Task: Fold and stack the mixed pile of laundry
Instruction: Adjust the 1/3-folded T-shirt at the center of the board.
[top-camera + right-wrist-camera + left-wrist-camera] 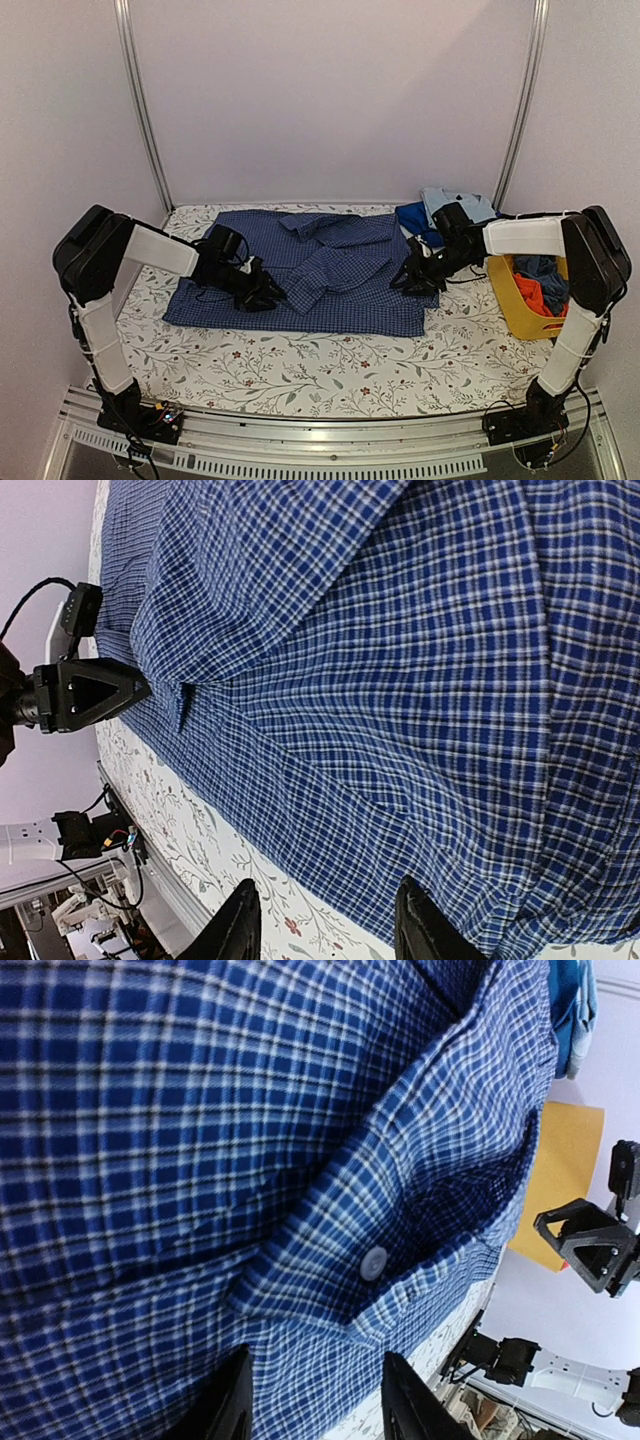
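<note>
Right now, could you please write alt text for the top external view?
A blue small-check button shirt lies spread on a floral table, the left tool and right tool low over its sides. A yellow plastic basket stands right.

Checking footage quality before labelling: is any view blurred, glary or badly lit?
Top external: even, soft light, only faint shadows around the shirt, no glare. Left wrist: checks and button sharp, right edge washed pale. Right wrist: weave crisp throughout, tablecloth print readable.

You are in a robot test cell: plain white walls (330,90), aluminium uprights (143,110) at the tabletop's (330,372) far corners, a mounting rail (330,440) along its near edge.
</note>
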Tool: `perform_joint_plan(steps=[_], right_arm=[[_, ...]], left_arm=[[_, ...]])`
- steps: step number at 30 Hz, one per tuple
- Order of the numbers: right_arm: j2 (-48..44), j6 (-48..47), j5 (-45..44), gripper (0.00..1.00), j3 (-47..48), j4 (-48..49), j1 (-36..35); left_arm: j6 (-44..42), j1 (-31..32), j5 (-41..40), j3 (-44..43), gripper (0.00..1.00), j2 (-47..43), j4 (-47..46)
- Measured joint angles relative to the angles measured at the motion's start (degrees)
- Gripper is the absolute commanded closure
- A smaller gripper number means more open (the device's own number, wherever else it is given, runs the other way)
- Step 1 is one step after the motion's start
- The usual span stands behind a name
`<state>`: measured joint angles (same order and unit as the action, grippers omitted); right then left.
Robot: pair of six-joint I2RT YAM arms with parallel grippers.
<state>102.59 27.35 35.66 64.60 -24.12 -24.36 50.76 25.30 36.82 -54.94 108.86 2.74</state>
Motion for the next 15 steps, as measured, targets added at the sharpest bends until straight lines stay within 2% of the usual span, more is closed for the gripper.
perform_joint_plan(steps=[5,15], right_arm=[[-0.1,-0.7,-1.7,0.55,-1.3,-0.6,0.7],[-0.1,-1.9,-3.5,0.51,-1.3,-1.5,1.1]], left_arm=[[1.2,0.8,0.0,-1.8,0.65,2.1,-1.9],[2.0,0.9,-0.2,-4.5,0.92,3.9,-2.9]])
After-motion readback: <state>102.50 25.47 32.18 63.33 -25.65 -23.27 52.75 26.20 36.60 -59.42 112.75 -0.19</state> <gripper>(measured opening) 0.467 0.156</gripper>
